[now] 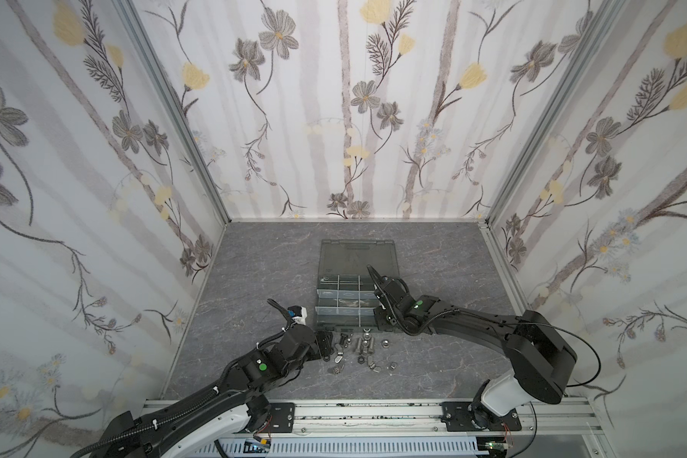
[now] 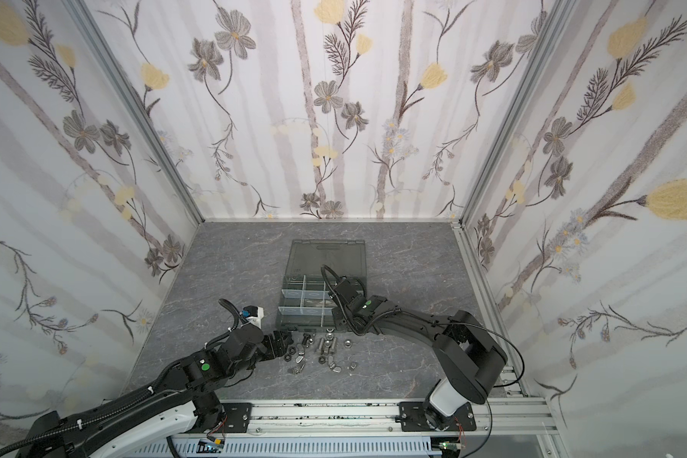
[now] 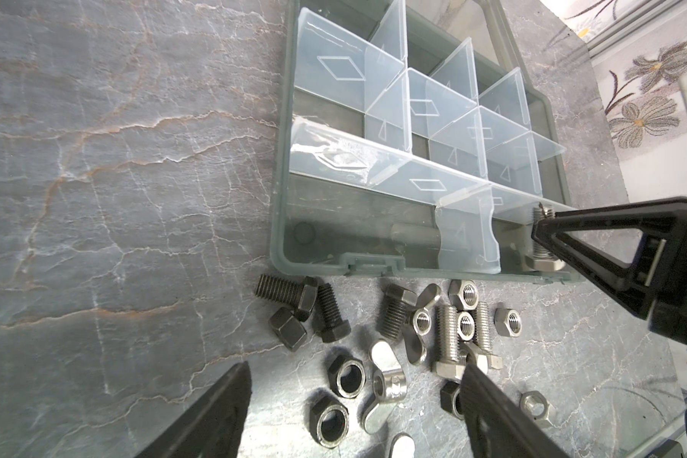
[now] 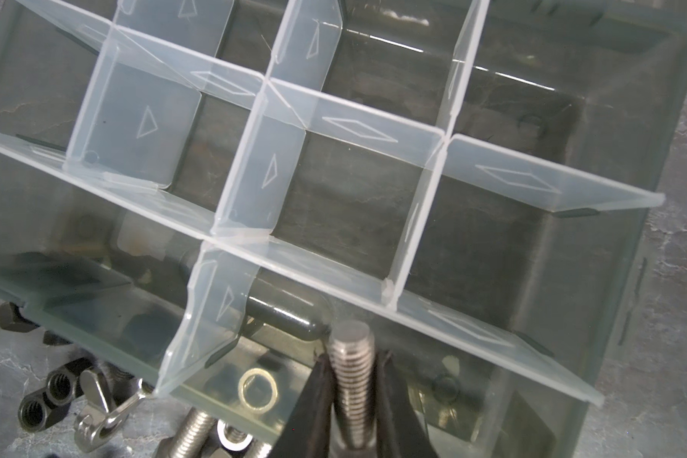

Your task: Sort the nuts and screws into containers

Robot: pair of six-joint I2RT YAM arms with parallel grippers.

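Early going: right jaws flank one silver screw (image 4: 352, 376) inside the box (image 3: 282, 238), grip unclear; loose screws (image 3: 449, 337) and nuts (image 3: 346, 374) lie before the parted left jaws.

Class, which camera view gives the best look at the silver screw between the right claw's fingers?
The right wrist view: the silver screw fills the foreground, threads sharp, between the fingers of the right claw. The left wrist view shows it small, partly behind a finger. In both top views the right arm hides it.
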